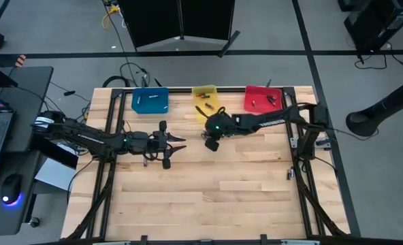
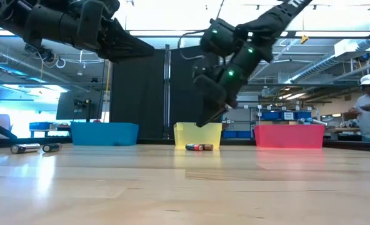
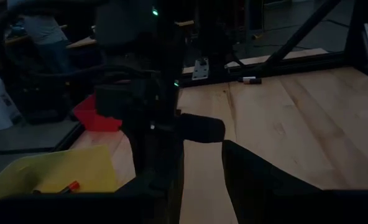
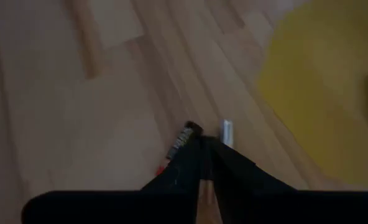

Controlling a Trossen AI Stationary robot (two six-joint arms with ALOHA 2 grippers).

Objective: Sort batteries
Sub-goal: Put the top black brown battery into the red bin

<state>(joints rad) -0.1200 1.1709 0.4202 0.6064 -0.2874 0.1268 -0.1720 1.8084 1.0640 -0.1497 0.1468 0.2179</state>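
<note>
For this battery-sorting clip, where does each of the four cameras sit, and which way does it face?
High: overhead, straight down; both arms, blue bin, yellow bin, red bin.
Low: table height, level across to the bins; both arms overhead.
Left wrist: past its own fingers toward the right arm.
Right wrist: down at the table; right gripper by a battery.
Shared: the yellow bin, in all four.

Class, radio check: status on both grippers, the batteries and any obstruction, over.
Right gripper shut, empty, above loose batteries before yellow bin. Left gripper open, idle mid-table. No obstruction seen.
</note>
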